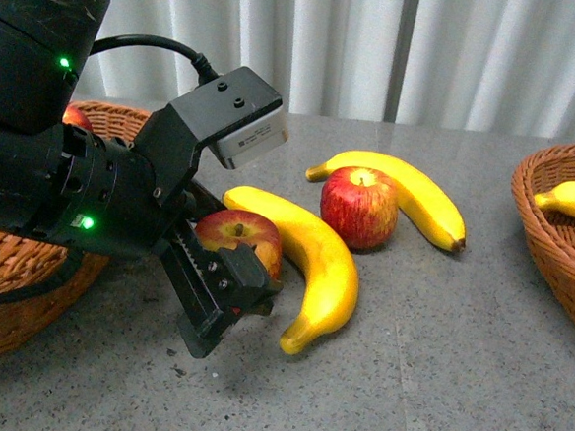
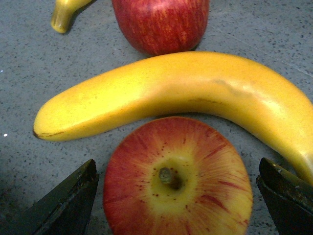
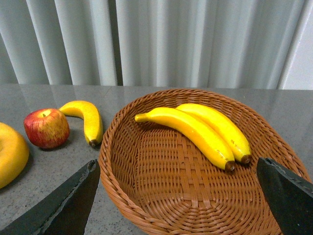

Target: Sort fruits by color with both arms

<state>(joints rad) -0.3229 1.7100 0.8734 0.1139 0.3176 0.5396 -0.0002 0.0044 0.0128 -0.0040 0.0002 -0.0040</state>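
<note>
Grey tabletop (image 1: 455, 365): two apples (image 1: 359, 206), two bananas (image 1: 313, 267) loose.

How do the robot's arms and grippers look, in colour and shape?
The left arm is bulky, black and scratched, with two green lights, a looping black cable and a grey-faced box on its wrist. The right gripper shows only two black wedge-shaped fingers.

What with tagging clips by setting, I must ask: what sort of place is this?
Likely an indoor lab tabletop setup: grey speckled table, pale pleated curtain behind it, wicker basket holding bananas.
</note>
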